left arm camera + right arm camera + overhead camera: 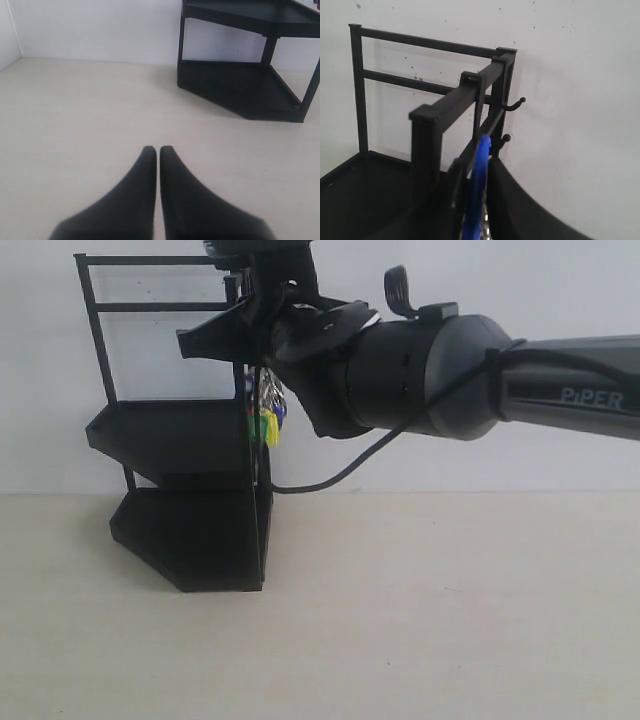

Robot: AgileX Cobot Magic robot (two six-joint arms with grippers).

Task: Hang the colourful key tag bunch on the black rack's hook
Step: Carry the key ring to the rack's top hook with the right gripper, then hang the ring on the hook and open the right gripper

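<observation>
The black rack [190,500] stands at the left against the white wall. My right gripper [195,338] reaches in from the right at its top corner and is slightly open around the colourful key tag bunch. Yellow, green and blue tags [268,420] dangle below the gripper beside the rack's front post. In the right wrist view the ring's blue sleeve [479,180] is loose between the fingers of the right gripper [476,170]. Its top end lies next to the lower hook [504,139]; I cannot tell if they touch. An upper hook [516,103] is bare. My left gripper [157,150] is shut and empty over the table, away from the rack [240,85].
The rack's top rails [455,100] and corner posts crowd close round the right gripper. A black cable [330,475] loops down from the right arm beside the rack. The pale table [450,620] runs to the right and front of the rack.
</observation>
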